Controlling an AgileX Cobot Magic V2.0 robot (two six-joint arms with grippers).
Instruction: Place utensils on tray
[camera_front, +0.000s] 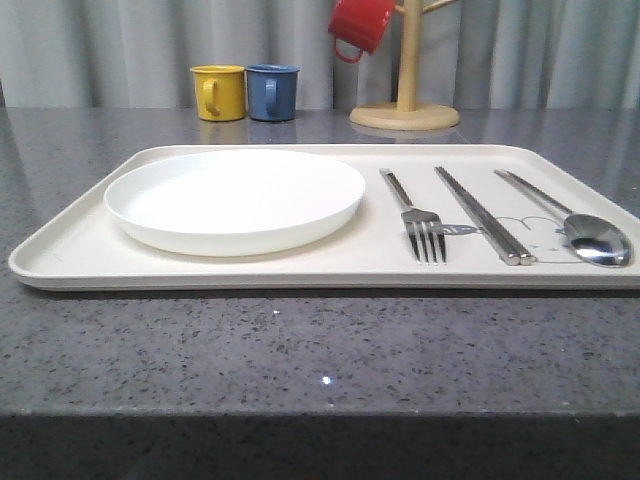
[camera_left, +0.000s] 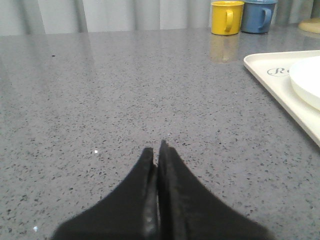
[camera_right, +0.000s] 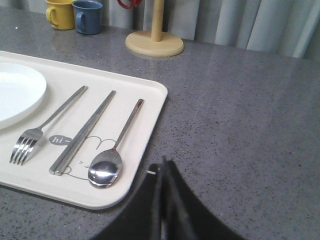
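The cream-white tray (camera_front: 70, 245) lies across the grey table. On it, from left to right, rest the round white plate (camera_front: 235, 198), the fork (camera_front: 415, 220), the pair of chopsticks (camera_front: 482, 214) and the spoon (camera_front: 575, 225). The right wrist view shows the fork (camera_right: 45, 129), chopsticks (camera_right: 82, 134) and spoon (camera_right: 115, 150) side by side on the tray (camera_right: 150, 107). My right gripper (camera_right: 162, 162) is shut and empty over the table just off the tray's corner. My left gripper (camera_left: 155, 150) is shut and empty above bare table, apart from the tray's edge (camera_left: 265, 75).
A yellow mug (camera_front: 219, 92) and a blue mug (camera_front: 272, 92) stand behind the tray. A wooden mug stand (camera_front: 405, 112) at the back carries a red mug (camera_front: 360, 25). Grey curtains close the back. The table's front edge runs close to the tray.
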